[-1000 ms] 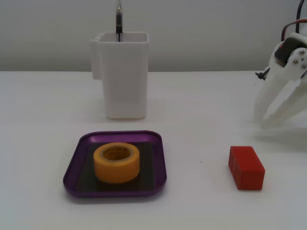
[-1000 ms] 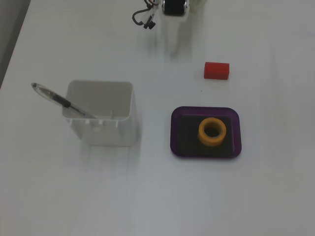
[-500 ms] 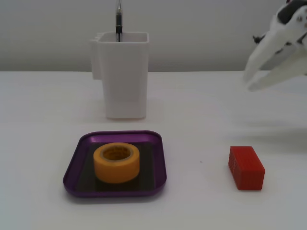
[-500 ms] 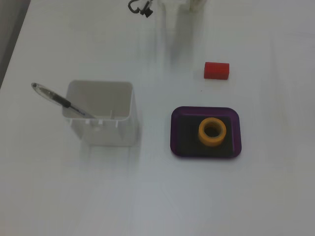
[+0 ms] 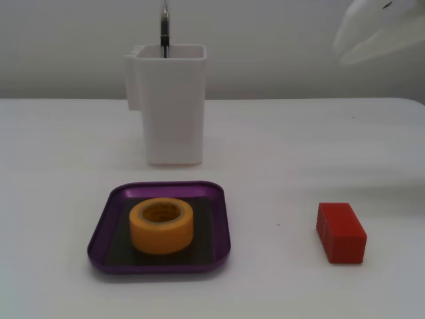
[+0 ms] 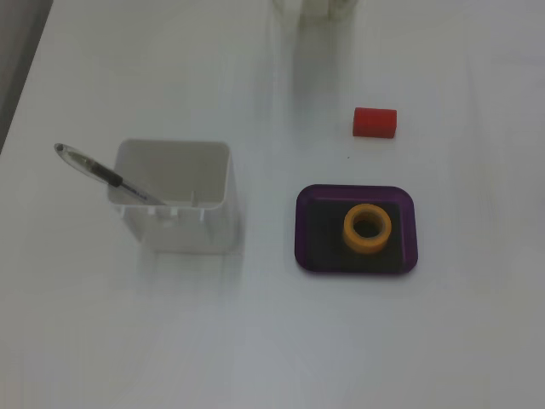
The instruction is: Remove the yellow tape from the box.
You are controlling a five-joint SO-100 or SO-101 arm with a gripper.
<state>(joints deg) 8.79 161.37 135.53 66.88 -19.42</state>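
Observation:
The yellow tape (image 5: 161, 226) is a thick yellow-orange ring lying flat with its hollow core up. It rests inside the box (image 5: 103, 229), a shallow purple tray with a dark bottom, at the front left of the table. Both also show in the other fixed view, the tape (image 6: 367, 241) right of centre in the box (image 6: 304, 230). A blurred white shape (image 5: 382, 30), part of my arm, hangs at the top right, far from the box. Its fingers cannot be made out.
A tall white container (image 5: 169, 106) with a pen (image 5: 164, 26) in it stands behind the box. A red rectangular block (image 5: 340, 232) lies on the table to the right. In the other fixed view a white part (image 6: 315, 7) sits at the top edge.

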